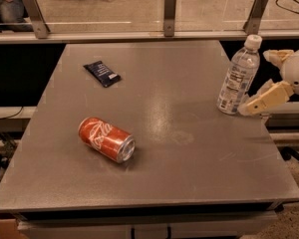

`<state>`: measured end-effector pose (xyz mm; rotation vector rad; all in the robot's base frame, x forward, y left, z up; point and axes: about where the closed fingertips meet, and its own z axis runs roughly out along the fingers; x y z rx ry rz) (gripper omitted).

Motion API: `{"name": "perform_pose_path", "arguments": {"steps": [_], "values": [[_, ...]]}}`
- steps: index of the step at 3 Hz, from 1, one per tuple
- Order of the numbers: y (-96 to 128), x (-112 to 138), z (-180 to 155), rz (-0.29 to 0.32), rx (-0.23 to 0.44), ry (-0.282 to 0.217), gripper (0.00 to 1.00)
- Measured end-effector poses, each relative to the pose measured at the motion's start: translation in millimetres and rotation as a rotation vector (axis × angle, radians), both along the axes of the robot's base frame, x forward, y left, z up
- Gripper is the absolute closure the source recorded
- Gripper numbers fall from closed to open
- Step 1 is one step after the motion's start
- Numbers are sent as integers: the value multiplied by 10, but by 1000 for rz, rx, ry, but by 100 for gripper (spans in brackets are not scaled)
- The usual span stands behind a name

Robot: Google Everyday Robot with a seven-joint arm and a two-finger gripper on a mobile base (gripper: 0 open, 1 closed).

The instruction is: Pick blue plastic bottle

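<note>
The blue plastic bottle (237, 78) is clear with a white cap and a printed label. It stands upright near the right edge of the grey table (189, 173). My gripper (256, 83) comes in from the right, just beside the bottle. It is open, with one finger (276, 56) to the right of the bottle's upper part and the other finger (263, 101) low by its base. The bottle is not gripped.
A red soda can (106, 139) lies on its side at the front left of the table. A flat dark blue packet (102, 73) lies at the back left. A railing with metal posts (169, 11) runs behind the table.
</note>
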<state>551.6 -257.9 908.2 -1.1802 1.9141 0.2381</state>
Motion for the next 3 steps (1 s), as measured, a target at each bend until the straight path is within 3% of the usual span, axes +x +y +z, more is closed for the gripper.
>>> {"name": "perform_pose_path", "arguments": {"steps": [1,3], "values": [[125,110,-66,4,97,-12,0],[330,304,-152,15,203,-19,40]]}}
